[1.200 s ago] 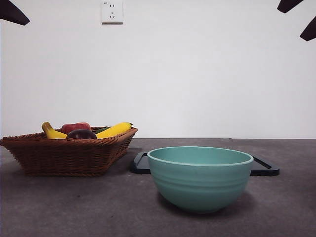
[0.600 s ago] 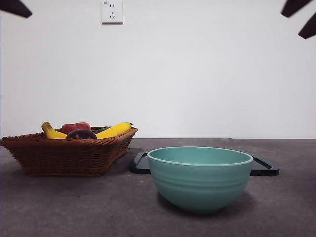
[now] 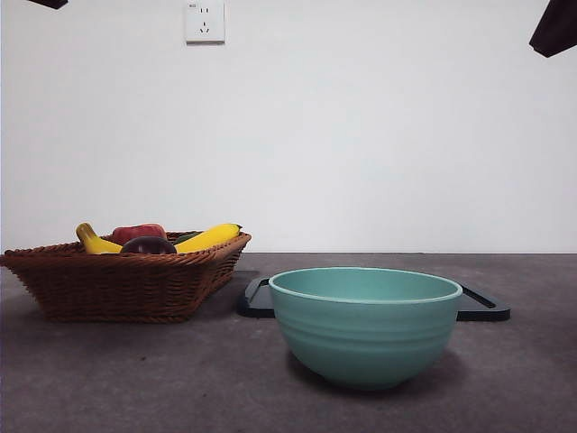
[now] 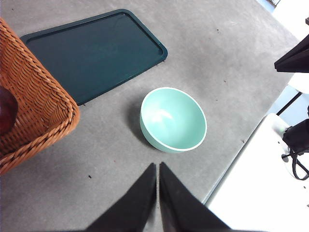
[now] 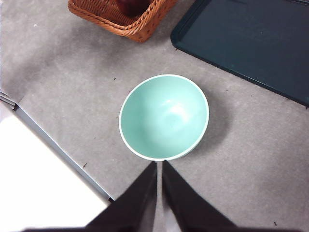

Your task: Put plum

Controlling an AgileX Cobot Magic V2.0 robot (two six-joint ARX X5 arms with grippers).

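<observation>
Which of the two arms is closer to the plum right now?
Left. Its gripper hangs high beside the basket holding the plum; the right gripper hangs above the bowl, farther away.

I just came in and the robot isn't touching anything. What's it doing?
Nothing is being held right now. The plum sits in the wicker basket with the bananas and a red fruit. The teal bowl is empty. The left gripper and right gripper hang high above the table, jaws shut.
</observation>
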